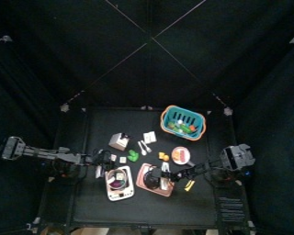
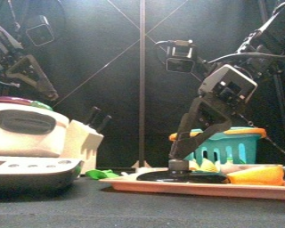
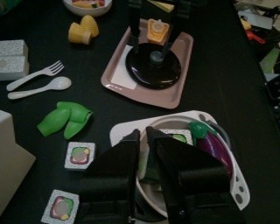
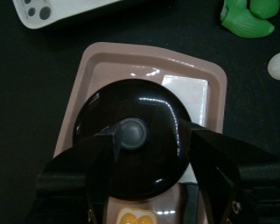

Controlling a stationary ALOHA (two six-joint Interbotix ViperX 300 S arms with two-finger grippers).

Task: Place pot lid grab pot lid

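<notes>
pink tray point(image 4: 108, 61): black pot lid point(image 4: 136, 144) inside; right gripper point(image 4: 140, 179) wide, straddling lid, not closed

Two black robot arms, thin, with boxy joints.

Right arm point(image 2: 234, 85): black block on wrist, shiny grey patches, thin black cables looping at upper right of front view.

Right gripper point(image 2: 188, 147): two long flat black fingers point(image 4: 238, 179), smooth and wide.

Left gripper point(image 3: 157, 179): black fingers, thick and chunky, dull finish.

Left arm point(image 2: 17, 55): black, small silver bits at upper left.
</notes>
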